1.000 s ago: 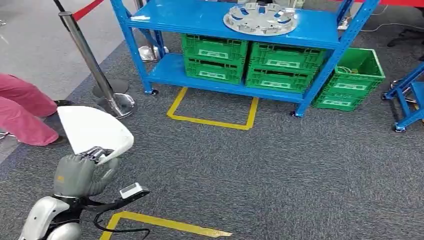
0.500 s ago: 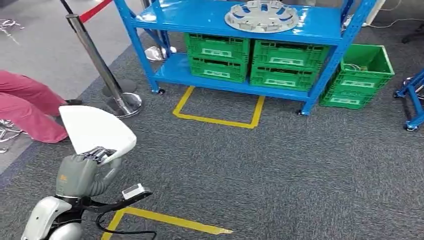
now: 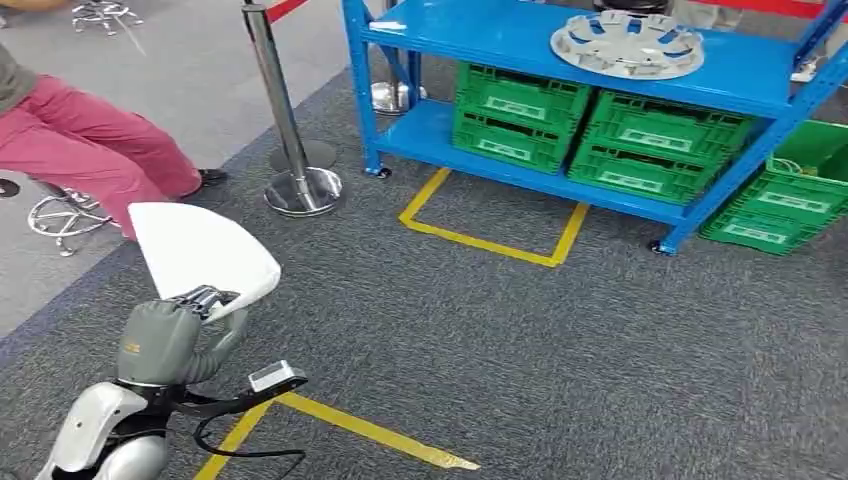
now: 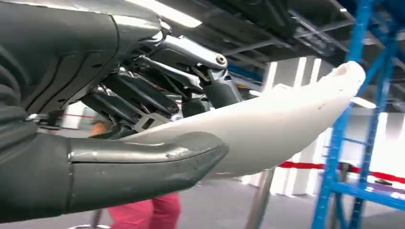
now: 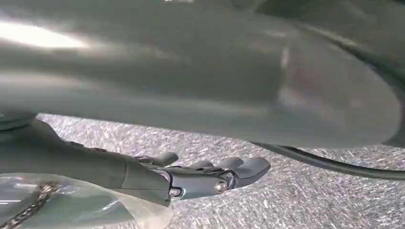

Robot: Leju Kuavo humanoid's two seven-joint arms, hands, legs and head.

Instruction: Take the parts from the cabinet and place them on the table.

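2 shelves make up the blue cabinet (image 3: 620, 70), which stands well apart from the robot across grey carpet. Its top shelf carries a round silver wheel cover (image 3: 628, 42); its lower shelf carries green crates (image 3: 600, 130).

Near the cabinet's left post stands a stanchion (image 3: 290, 130) on a heavy round base, and a seated person in pink trousers (image 3: 90, 160) is beside it. Hazard: a carried part swinging wide during a turn could strike either one.

1 white curved part (image 3: 200, 250) is raised clear of the floor in the left hand (image 3: 165, 340). The left wrist view shows the fingers (image 4: 143, 95) clamped over 1 face and the thumb (image 4: 143, 162) under the other, close to 1 edge. Hazard: most of the part overhangs the grasp, so walking jolts could lever it loose.

The right hand (image 5: 200, 176) hangs above the carpet, fingers extended and holding nothing. No table is visible, so the drop-off point cannot be judged.

A yellow floor marking (image 3: 490, 240) lies in front of the cabinet.
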